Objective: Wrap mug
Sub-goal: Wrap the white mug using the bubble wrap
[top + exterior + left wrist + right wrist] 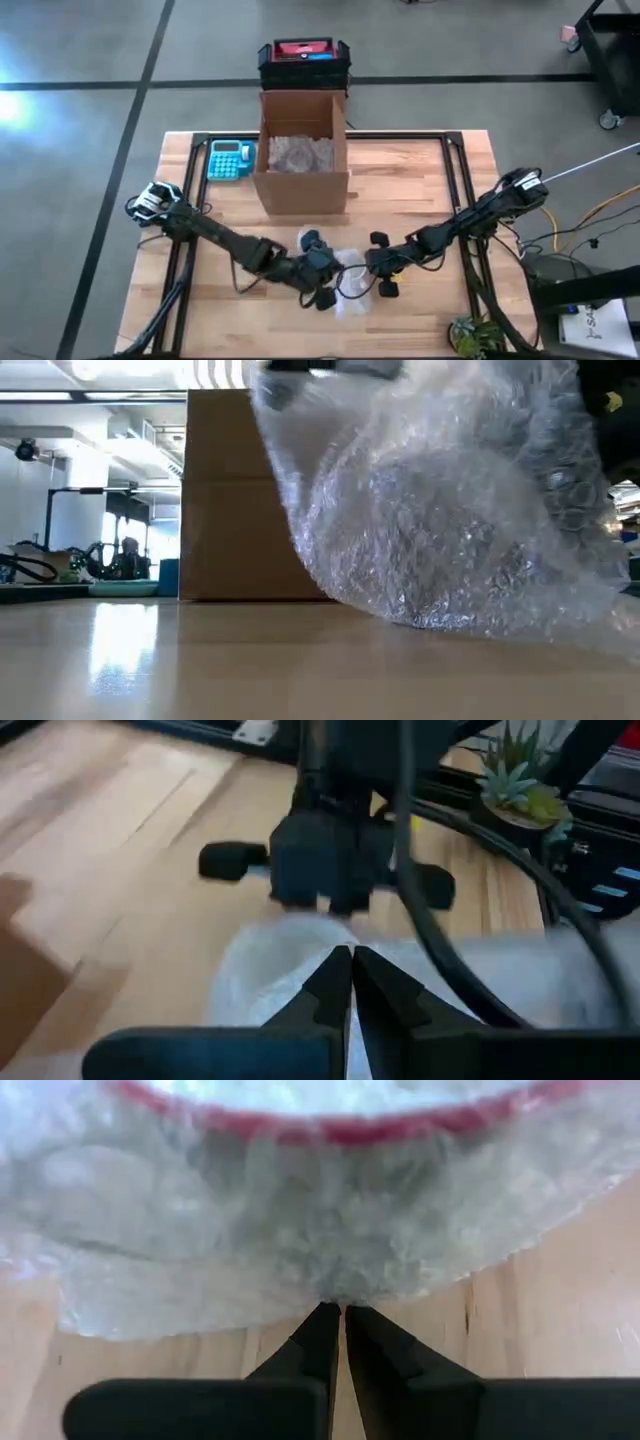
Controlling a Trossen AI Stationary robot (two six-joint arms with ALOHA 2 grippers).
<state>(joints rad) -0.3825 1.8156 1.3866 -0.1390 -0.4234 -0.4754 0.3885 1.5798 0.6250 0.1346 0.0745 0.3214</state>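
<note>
Mug [330, 1120], red-rimmed, sits swaddled in bubble wrap [352, 272] on the worktop [420, 200], both grippers' jaws pinching the sheet from opposite sides, likely to keep it taut.

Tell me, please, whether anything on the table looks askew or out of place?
Nothing stands out. The left pincer and right pincer are each shut on the bubble wrap, lifted off the table at one side, near the open box.
</note>
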